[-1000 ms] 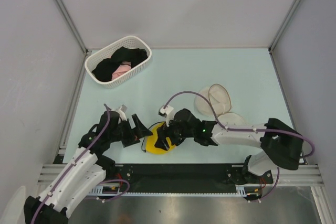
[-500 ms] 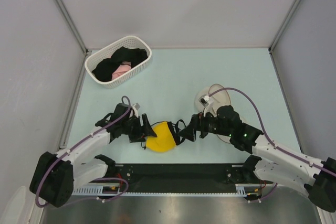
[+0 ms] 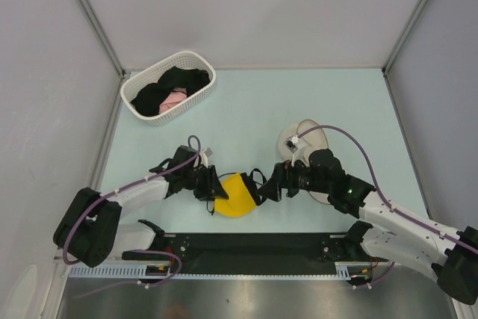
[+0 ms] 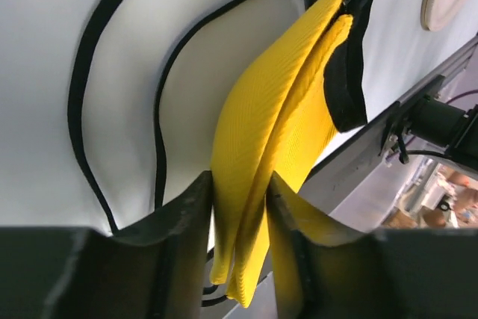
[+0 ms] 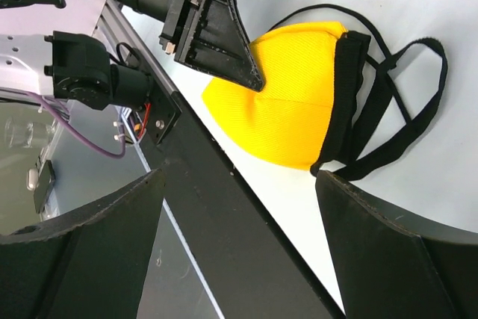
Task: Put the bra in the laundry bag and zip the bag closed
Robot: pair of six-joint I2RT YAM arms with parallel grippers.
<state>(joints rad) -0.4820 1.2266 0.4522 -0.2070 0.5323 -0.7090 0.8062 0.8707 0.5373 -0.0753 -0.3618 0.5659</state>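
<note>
The yellow bra (image 3: 237, 196) lies folded, cup on cup, near the table's front edge, its black straps (image 4: 82, 110) looping on the surface. My left gripper (image 3: 214, 189) is at its left edge. In the left wrist view the jaws press both layers of the bra (image 4: 269, 110) between them, so the left gripper (image 4: 239, 203) is shut on it. My right gripper (image 3: 270, 184) stands just right of the bra, open wide and holding nothing. In its wrist view the bra (image 5: 291, 110) lies beyond the right gripper (image 5: 239, 211). The cream laundry bag (image 3: 308, 137) sits open behind the right arm, partly hidden.
A white slotted basket (image 3: 203, 65) holding black and pink garments (image 3: 168, 91) stands at the back left. A black rail (image 3: 261, 244) runs along the table's near edge, just below the bra. Grey walls close the sides and back.
My left gripper moved right to the bra and closed on its edge. My right gripper, over the bra a second ago, drew back to the right and stayed open.
</note>
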